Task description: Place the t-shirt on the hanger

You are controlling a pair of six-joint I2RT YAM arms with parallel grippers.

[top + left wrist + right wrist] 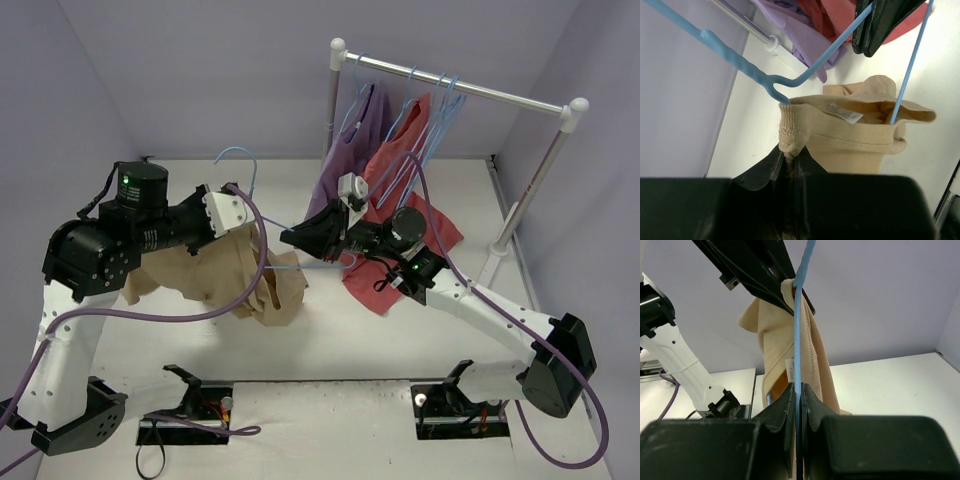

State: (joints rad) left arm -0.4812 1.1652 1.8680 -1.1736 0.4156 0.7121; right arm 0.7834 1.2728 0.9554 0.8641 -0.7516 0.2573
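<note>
The tan t-shirt hangs bunched in the air at left centre. My left gripper is shut on its ribbed collar, which shows pinched between the jaws in the left wrist view. The light-blue hanger has its hook up behind the left gripper. One of its arms goes down into the neck opening. My right gripper is shut on the hanger's wire, just right of the shirt. Only the left end of the hanger's lower bar is hidden in the fabric.
A white clothes rack stands at the back right. A purple shirt and a red shirt hang from it on blue hangers. The rack's right post comes down near the right wall.
</note>
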